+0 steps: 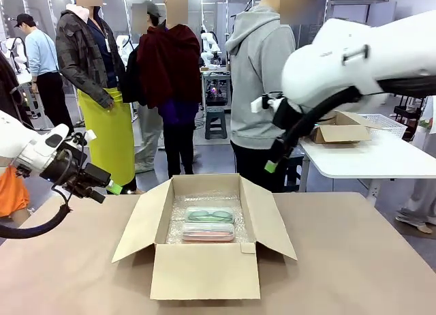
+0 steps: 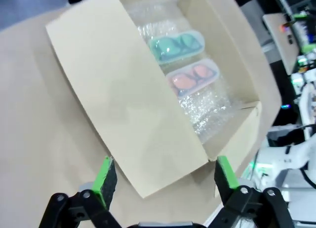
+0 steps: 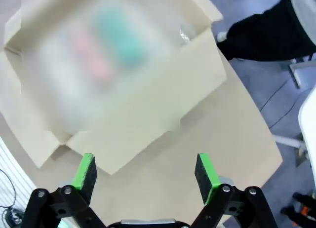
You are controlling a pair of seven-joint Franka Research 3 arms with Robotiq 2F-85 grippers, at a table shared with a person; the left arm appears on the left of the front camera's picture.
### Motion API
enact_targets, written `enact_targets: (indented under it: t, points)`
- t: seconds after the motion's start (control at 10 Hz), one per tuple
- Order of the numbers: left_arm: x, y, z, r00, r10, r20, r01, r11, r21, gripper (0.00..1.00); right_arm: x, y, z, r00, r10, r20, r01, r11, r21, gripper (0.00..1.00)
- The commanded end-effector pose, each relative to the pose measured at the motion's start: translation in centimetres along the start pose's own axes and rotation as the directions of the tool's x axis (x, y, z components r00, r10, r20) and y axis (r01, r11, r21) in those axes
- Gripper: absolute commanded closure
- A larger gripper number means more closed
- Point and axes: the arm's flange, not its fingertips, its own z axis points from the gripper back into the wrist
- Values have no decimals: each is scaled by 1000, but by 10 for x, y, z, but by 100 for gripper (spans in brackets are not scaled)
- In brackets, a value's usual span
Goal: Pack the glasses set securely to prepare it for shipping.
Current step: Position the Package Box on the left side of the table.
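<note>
1. Busy lab hall, with people standing beyond the far edge. The brown table (image 1: 354,260) carried one open cardboard box (image 1: 204,271) with its flaps splayed outward.
2. The glasses set lay on the box floor. The mint-green case (image 2: 177,45) and the pinkish case (image 2: 193,76) sat side by side, apparently touching, on bubble wrap (image 2: 207,107). No wrap covered them.
3. Your left gripper (image 2: 164,169) had its fingers spread wide and held nothing. The near side flap (image 2: 123,99) lay just ahead of both fingertips. The cases were beyond it, toward the right-hand finger.
4. Your right gripper (image 3: 145,164) was also wide apart and empty, well above the box. Ahead of its fingers the cases showed as blurred mint and pink patches, so you could not judge fine alignment from that wrist.
5. Risk: if you pushed a flap with one finger only, the light box would likely slide or twist on the table. Nothing braced its opposite side.
6. Risk: a fingertip coming in under the flap edge instead of over it could crease or tear the cardboard. It could also lift the box.
7. Risk: if you closed the box as it was, the bare-topped cases could rattle in shipping. That is a judgement, as no top padding was visible.
8. Risk: a person (image 1: 262,76) stood near the far flap, so a wide sweep by the right arm could meet them.
</note>
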Motion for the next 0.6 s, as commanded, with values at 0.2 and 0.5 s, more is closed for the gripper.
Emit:
enact_targets:
  t: [0.2, 0.5]
  points:
    - [11, 28, -25, 998, 44, -47, -45, 998, -35, 0, -94, 18, 19, 980, -161, 117, 167, 985, -45, 0]
    - [12, 30, -36, 997, 53, -52, -57, 996, -64, 0, -112, 17, 26, 966, -203, 158, 217, 973, -76, 0]
